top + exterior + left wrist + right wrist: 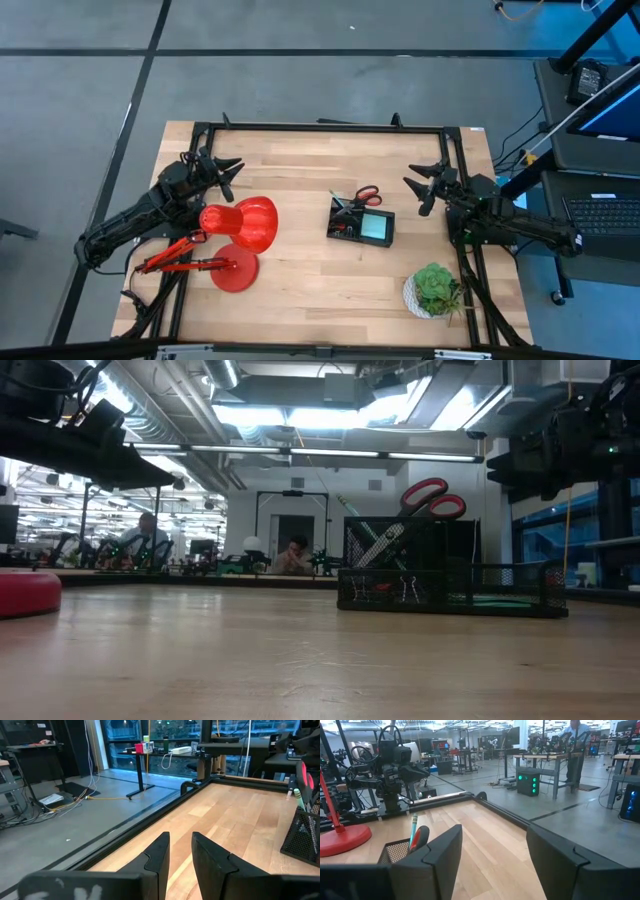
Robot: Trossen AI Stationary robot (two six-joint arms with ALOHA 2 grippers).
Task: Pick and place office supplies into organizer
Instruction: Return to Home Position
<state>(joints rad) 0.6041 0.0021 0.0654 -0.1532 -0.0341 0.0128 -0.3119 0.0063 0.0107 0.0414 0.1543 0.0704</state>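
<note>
We find red-handled scissors (367,195) standing handles-up in the organizer (362,241); flanking it, left jaws barely parted, right jaws wide.

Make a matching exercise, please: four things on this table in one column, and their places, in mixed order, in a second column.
1. scissors
2. lamp
3. plant
4. organizer

A. in a white pot, near the right arm
B. middle of the table
C. beside the left arm
D. inside the organizer, handles up

Pairs: 1-D, 2-C, 3-A, 4-B
</note>
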